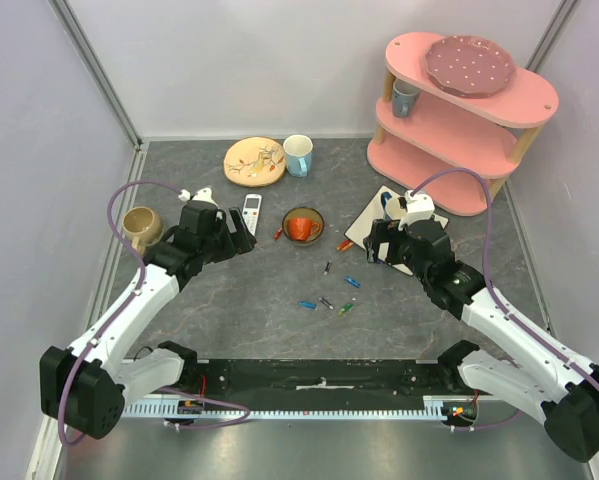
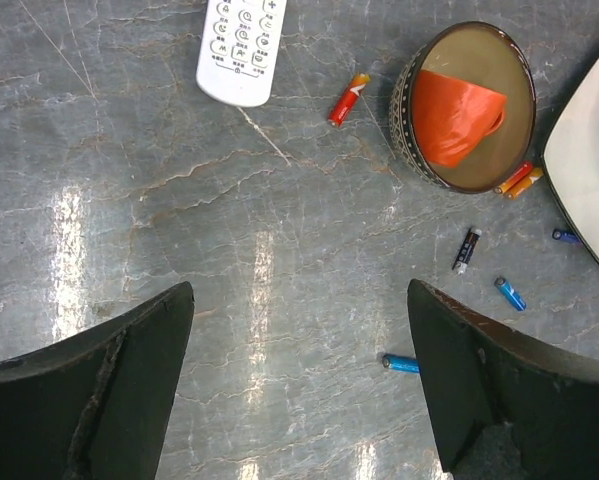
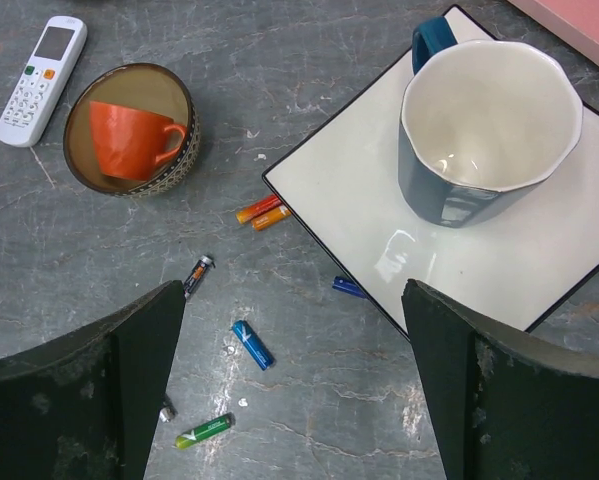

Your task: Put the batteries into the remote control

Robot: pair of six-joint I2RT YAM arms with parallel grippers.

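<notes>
Workspace with loading not yet begun. Left hand (image 1: 231, 238) and right hand (image 1: 379, 246) both hover released above the grey marbled tabletop (image 1: 249, 300), fingers spread wide and grasping nothing.

Slim white rectangular plastic remote control (image 1: 251, 213) lies button-face up just beyond the left hand and slightly inboard of it, well apart from the right hand. Its long axis runs roughly away from the arm bases, tilted a little. The left wrist view shows only its near end, ahead and slightly left of the gap between the fingers.

Small cylindrical batteries (image 1: 325, 302) lie scattered flat on the tabletop between the two hands, nearer the right one. A blue battery (image 3: 251, 343), a green battery (image 3: 204, 430) and a dark grey battery (image 3: 198, 274) each point a different way. A red battery (image 2: 347, 98) rests between the remote control and the brown glazed bowl (image 2: 404, 120) holding an orange cup (image 2: 459, 115). Two orange batteries (image 3: 262, 212) lie at the edge of the white square plate (image 3: 479, 270) bearing a blue-grey mug (image 3: 449, 205).

Judged from this layout, the left arm is placed for the remote control and the right arm for the batteries. The compartment presumably faces down, so the remote control likely needs turning over first.
</notes>
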